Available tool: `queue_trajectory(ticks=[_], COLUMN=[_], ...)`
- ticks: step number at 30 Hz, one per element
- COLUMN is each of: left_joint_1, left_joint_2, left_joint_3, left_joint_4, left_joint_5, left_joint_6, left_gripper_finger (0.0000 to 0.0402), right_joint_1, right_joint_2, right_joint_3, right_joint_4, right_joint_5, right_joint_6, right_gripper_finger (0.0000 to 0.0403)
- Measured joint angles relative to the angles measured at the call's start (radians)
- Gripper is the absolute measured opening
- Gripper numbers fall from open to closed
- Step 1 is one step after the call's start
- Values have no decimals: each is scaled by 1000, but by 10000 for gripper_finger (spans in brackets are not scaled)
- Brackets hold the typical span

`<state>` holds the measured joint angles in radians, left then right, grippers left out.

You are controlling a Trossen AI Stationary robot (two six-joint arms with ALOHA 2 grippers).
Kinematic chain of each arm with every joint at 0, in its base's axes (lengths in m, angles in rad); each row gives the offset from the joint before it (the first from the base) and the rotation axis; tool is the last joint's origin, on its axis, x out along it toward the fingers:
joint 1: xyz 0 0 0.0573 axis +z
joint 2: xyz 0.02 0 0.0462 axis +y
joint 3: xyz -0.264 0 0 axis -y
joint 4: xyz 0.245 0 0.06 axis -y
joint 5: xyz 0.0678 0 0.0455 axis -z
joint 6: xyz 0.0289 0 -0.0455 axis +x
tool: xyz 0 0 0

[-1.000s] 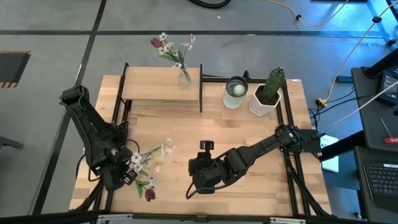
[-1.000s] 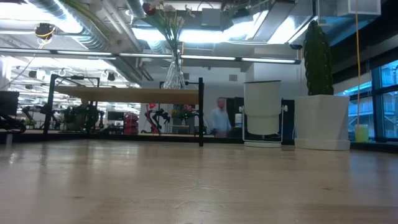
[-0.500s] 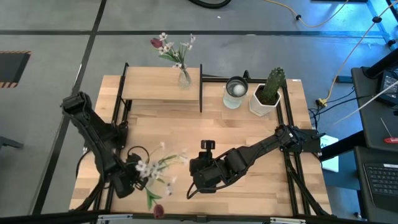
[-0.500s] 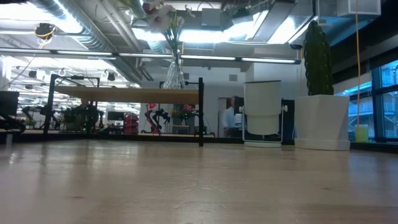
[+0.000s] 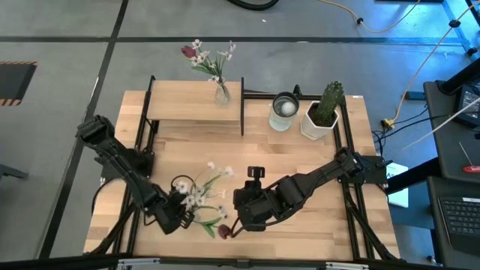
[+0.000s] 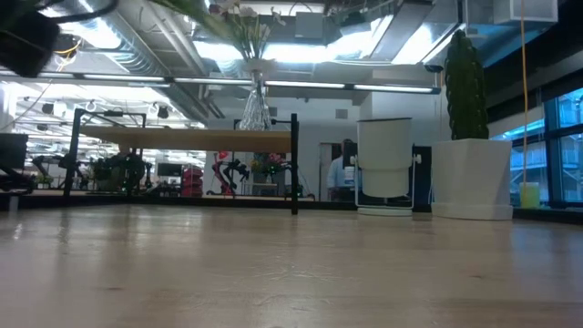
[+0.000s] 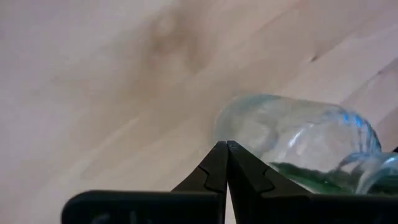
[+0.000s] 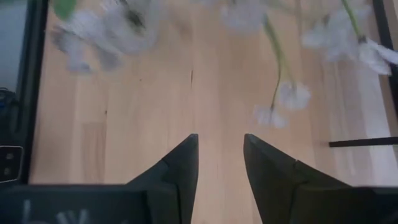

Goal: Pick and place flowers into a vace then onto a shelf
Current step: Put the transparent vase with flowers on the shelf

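Note:
My left gripper (image 5: 174, 217) is shut at the near left of the table, at the stem end of the flowers (image 5: 201, 193). These are white blossoms plus a dark red tulip head (image 5: 223, 231). In the left wrist view a clear glass vase (image 7: 292, 134) with green stems inside shows right beside my shut fingertips (image 7: 227, 149). My right gripper (image 5: 238, 227) hovers open just right of the tulip, with nothing between its fingers (image 8: 217, 149). The shelf (image 5: 187, 105) stands at the far left and bears another vase of flowers (image 5: 222, 93). My left gripper comes at the bunch's stem end from above at a slant. Its own fingers hide the place of contact, so I cannot tell whether they pinch stems or the glass. The bunch is lifted clear of the table, heads toward the table's right.
A white cup (image 5: 283, 111) and a green cactus in a white pot (image 5: 324, 112) stand at the far right, beside the shelf's black post (image 5: 242, 105). Bare wood lies between the shelf and both grippers. A person shows in the room behind (image 6: 342, 178).
My left gripper has gone toward the table's right edge and sunk a little, carrying the flowers along. The bunch has turned: the tulip head has swung from the near edge toward my right gripper. The gripper now shows at the top left of the low view.

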<state>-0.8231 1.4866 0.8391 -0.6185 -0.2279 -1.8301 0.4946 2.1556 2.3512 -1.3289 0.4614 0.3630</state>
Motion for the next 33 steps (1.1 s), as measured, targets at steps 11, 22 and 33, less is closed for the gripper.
queue_trajectory(ticks=[11, 22, 33], left_joint_1=[153, 217, 118], left_joint_2=[0, -4, -4], left_joint_3=[0, 0, 0], left_joint_4=[45, 8, 9], left_joint_5=[-15, 73, 66], left_joint_6=[274, 465, 367], left_gripper_finger=[3, 4, 4], right_joint_1=[40, 71, 81], right_joint_2=[-39, -44, -44], right_joint_3=[0, 0, 0], right_joint_4=[-73, -88, 13], right_joint_5=[50, 53, 45], right_joint_6=[65, 160, 123], right_gripper_finger=[130, 130, 130])
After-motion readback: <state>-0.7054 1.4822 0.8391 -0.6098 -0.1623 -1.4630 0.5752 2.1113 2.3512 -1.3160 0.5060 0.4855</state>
